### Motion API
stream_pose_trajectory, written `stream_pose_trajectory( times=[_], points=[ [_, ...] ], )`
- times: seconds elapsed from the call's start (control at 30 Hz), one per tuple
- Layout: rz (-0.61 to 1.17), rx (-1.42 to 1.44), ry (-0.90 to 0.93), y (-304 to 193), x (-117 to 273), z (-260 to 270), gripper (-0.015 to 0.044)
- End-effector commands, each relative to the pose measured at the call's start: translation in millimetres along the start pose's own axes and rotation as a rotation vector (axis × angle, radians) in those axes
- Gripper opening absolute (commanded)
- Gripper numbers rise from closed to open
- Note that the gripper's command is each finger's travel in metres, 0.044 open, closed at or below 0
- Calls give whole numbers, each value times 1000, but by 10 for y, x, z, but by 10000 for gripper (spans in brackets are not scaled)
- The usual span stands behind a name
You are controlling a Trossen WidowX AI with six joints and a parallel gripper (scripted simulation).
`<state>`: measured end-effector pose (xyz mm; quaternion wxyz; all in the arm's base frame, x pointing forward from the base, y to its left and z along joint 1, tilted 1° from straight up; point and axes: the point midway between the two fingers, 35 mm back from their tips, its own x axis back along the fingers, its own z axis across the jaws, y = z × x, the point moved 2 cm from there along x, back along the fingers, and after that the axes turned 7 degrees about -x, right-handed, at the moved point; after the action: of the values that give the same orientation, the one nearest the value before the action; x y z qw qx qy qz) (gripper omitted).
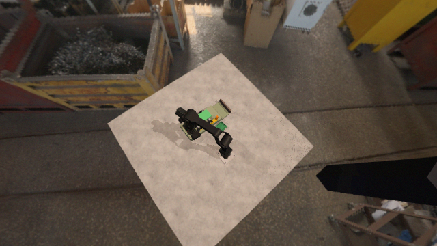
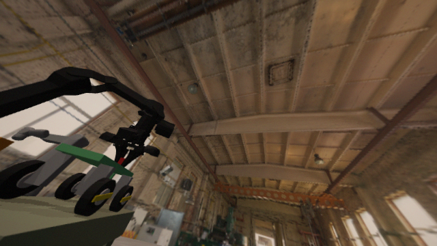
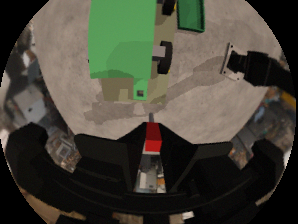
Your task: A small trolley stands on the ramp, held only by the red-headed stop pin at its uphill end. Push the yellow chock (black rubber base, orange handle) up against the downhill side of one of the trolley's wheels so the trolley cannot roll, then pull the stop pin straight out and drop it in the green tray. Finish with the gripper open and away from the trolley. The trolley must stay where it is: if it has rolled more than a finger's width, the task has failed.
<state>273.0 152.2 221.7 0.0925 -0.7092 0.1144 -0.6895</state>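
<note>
My gripper (image 2: 120,162) (image 3: 152,125) is shut on the stop pin. Its red head (image 2: 121,160) (image 3: 153,138) shows between the fingertips, and its thin grey shaft (image 3: 151,118) points toward the trolley. The green trolley (image 1: 205,115) (image 2: 82,154) (image 3: 122,30) stands on the ramp (image 1: 220,110) (image 2: 68,225). In the wrist view, the square hole (image 3: 140,93) in its end tab looks empty, with the pin apart from it. The yellow chock (image 1: 214,120) (image 2: 5,143) with its orange handle (image 1: 216,117) is beside the trolley; its contact with a wheel is hidden. The green tray (image 1: 221,126) (image 3: 191,15) lies beside the ramp.
The arm's base (image 1: 226,154) (image 3: 240,65) stands on the pale table top (image 1: 191,191), and the arm (image 1: 205,124) (image 2: 72,80) reaches over the trolley and ramp. A dark board (image 1: 225,106) crosses the far end of the ramp.
</note>
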Motion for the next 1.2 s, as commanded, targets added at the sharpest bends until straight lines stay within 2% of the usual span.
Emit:
stream_pose_trajectory(
  times=[0.0,0.67,1.17],
  points=[
    [2,0,6,8,3,-142,0],
    [2,-1,3,47,-2,-622,0],
    [-3,-1,4,584,41,-534,0]
  ],
)
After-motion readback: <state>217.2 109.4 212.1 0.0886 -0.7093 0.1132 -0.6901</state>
